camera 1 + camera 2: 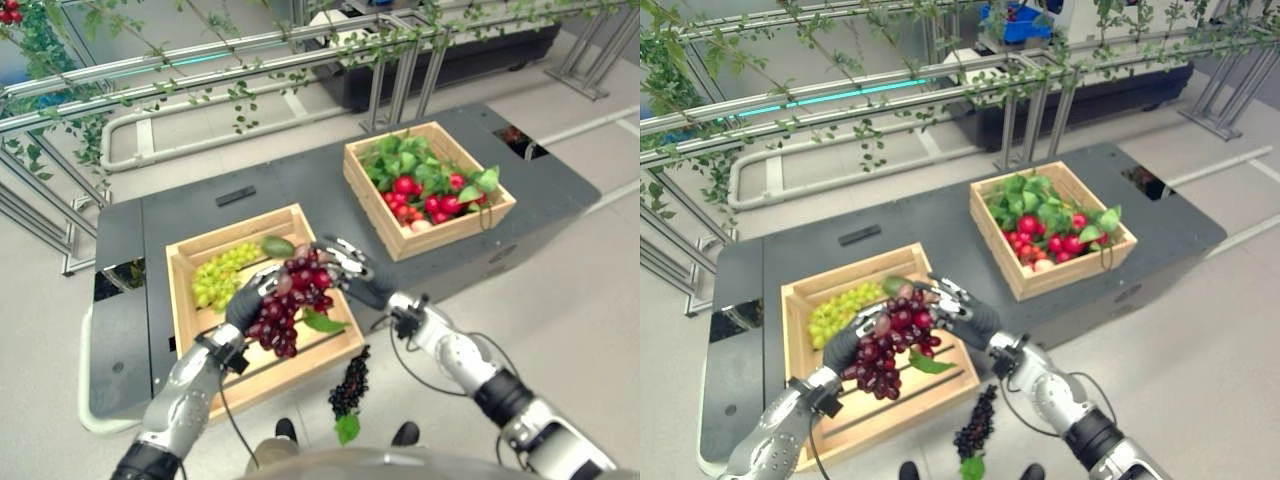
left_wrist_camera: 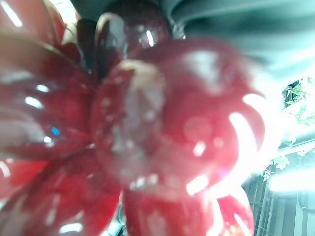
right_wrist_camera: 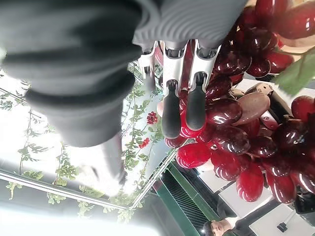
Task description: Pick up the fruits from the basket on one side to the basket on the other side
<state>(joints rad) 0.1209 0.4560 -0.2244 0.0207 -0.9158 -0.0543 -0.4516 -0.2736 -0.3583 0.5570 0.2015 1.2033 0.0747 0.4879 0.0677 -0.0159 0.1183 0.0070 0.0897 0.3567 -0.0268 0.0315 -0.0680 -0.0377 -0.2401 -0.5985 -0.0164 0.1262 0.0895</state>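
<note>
Your red grape bunch hangs in the air over the near wooden crate, at its front right part, with a green leaf sticking out at the bunch's lower right. Your left hand comes up from the lower left with the wrist raised and its fingers curled round the left side of the bunch, grasping it. Your right hand reaches in from the right with the forearm angled up, its fingers bent against the top right of the grapes; in its wrist view the dark tips press on the berries. Only your left hand grips the bunch.

Inside the near crate, a green grape bunch lies in the back left corner. The far wooden crate stands well apart to the right on the dark grey table, holding red fruit among green leaves. A dark grape bunch lies on the pale floor just in front of the table. Behind the table runs a metal frame hung with leafy vines.
</note>
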